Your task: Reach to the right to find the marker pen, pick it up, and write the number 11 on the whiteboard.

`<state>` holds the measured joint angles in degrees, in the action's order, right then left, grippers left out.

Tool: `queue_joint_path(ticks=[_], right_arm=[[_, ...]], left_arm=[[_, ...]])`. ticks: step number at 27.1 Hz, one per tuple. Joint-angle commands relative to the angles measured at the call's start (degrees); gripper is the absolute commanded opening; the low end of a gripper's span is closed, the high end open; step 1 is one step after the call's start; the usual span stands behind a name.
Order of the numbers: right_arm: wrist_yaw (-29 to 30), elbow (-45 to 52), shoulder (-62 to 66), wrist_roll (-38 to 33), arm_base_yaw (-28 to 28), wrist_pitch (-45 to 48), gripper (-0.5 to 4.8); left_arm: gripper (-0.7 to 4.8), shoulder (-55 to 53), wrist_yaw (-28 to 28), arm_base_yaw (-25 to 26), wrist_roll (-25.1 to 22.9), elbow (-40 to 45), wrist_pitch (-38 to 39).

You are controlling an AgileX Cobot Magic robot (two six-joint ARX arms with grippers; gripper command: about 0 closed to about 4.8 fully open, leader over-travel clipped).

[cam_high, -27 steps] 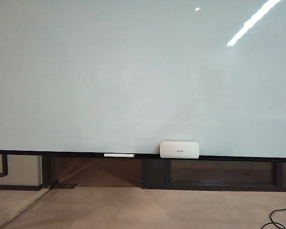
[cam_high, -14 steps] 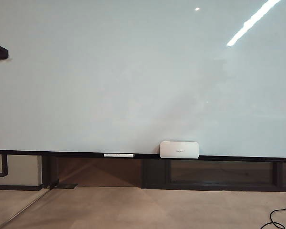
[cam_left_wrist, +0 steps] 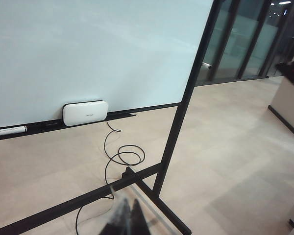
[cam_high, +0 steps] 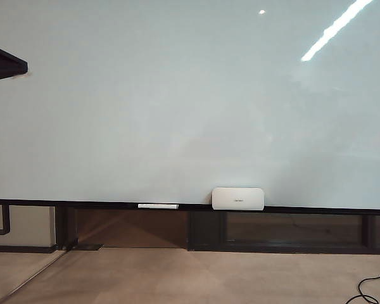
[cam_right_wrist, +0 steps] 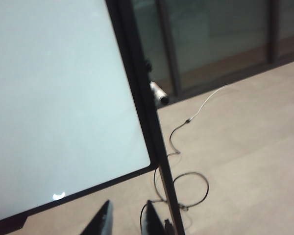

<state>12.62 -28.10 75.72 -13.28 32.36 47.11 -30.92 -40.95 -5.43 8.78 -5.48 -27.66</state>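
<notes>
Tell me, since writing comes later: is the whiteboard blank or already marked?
Blank. The whiteboard shows only ceiling-light reflections in the exterior view, with no black strokes; both wrist views show bare board too.

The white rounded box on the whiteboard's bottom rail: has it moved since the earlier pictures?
No. The white rounded box sits at the same spot on the bottom rail, right of the white stick.
</notes>
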Motion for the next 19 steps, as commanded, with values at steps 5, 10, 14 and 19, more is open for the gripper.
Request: queue_joint_path(ticks=[5,10,14,19], right_arm=[[5.9,-12.2,9.9,0.3,0.0,-2.0,-0.05],[3.6,-15.8,12.4,6.5,0.1,-3.6,-0.05],[4.0,-18.0,18.1,7.3,0.1,-3.3,-0.05],[4.0,-20.2,25.8,7.6,0.1,3.6,-0.05]], left_arm=[[-0.06,-0.7,-1.9,0.0,-0.9,-0.8,-0.9],[-0.06,-5.8,-3.1,0.0,-1.2,-1.0,-3.6],[-0.06,-12.8,-4.2,0.0,-2.6,-3.7,-6.3],[-0.05,-20.1,-3.9,0.0,-4.0,-6.8,-10.8]])
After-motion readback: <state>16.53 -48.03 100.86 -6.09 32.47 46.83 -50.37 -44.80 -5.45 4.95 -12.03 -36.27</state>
